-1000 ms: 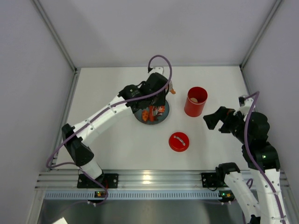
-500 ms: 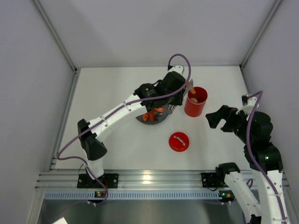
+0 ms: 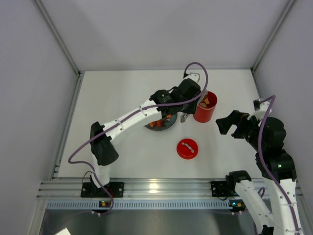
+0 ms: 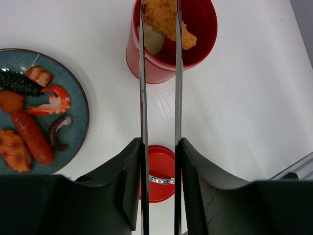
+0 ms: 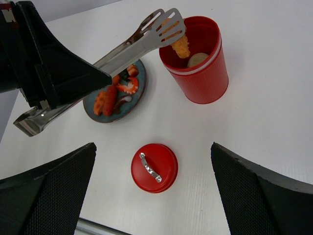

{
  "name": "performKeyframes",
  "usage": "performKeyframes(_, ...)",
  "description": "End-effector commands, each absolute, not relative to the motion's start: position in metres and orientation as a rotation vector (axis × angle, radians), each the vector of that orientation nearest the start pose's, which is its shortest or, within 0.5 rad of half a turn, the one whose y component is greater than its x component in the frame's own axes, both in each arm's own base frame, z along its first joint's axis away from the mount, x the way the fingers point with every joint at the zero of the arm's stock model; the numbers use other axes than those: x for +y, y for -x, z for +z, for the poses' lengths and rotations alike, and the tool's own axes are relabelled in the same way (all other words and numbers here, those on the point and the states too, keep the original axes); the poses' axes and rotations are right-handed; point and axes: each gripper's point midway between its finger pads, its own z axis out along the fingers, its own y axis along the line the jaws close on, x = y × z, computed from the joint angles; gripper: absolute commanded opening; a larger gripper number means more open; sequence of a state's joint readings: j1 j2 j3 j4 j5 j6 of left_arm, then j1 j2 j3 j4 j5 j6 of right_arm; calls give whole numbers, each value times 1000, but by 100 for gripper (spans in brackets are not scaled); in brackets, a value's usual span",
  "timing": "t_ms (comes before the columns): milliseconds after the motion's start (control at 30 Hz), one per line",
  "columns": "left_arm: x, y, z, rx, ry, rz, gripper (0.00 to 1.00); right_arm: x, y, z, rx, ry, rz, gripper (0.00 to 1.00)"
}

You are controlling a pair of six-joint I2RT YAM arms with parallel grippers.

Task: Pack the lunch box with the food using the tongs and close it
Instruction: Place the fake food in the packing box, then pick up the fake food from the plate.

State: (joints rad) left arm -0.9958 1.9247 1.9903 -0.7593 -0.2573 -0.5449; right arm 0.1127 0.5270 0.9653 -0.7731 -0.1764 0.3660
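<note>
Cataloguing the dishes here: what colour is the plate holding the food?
The plate is dark blue-grey, clearest in the left wrist view.

The white table in front of me has three things sitting on it. The tall red lunch box stands up straight with its top open. The round blue-grey plate sits near it, on my left, not touching it. The red lid lies flat, closer to me, with its little silver handle up. It touches neither of them.
</note>
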Motion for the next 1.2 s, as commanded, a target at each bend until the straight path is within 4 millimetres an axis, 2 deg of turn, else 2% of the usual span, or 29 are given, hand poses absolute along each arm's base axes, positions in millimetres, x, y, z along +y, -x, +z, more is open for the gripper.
performKeyframes(0,-439,-310,284,2159,-364,-625,34,63,-197,294,1911,-129,464,99)
performKeyframes(100,-440,-308,282,2163,-374,-625,39,63,-196,294,1910,-127,465,100)
performKeyframes(133,-441,-307,283,2161,-381,-627,45,63,-196,294,1908,-128,467,99)
performKeyframes(233,-442,-305,283,2155,-391,-627,51,64,-195,293,1908,-126,467,99)
performKeyframes(533,-441,-303,288,2143,-397,-629,55,64,-196,291,1915,-127,469,99)
performKeyframes(633,-434,-304,300,2116,-366,-622,54,64,-197,291,1913,-126,468,99)
performKeyframes(667,-429,-307,301,2105,-347,-601,54,64,-197,291,1913,-126,468,99)
performKeyframes(700,-422,-306,313,2082,-324,-603,55,64,-197,290,1916,-125,469,99)
performKeyframes(767,-408,-307,316,2076,-282,-564,55,64,-197,289,1916,-125,469,100)
performKeyframes(800,-395,-307,330,2045,-236,-542,55,65,-197,289,1917,-124,473,99)
performKeyframes(867,-379,-307,338,2029,-187,-509,55,64,-197,290,1915,-123,468,99)
performKeyframes(900,-362,-306,341,2024,-153,-458,55,64,-196,290,1915,-122,470,99)
performKeyframes(967,-341,-301,347,2018,-100,-425,55,64,-197,290,1915,-123,468,100)
performKeyframes(1000,-330,-299,334,2048,-99,-371,55,64,-196,290,1913,-122,467,99)
performKeyframes(1100,-303,-292,323,2067,-37,-300,56,65,-197,290,1909,-121,477,99)
performKeyframes(1133,-295,-289,305,2102,-32,-257,56,66,-198,289,1911,-124,483,99)
performKeyframes(1167,-287,-285,303,2107,-23,-256,56,68,-198,287,1915,-118,493,99)
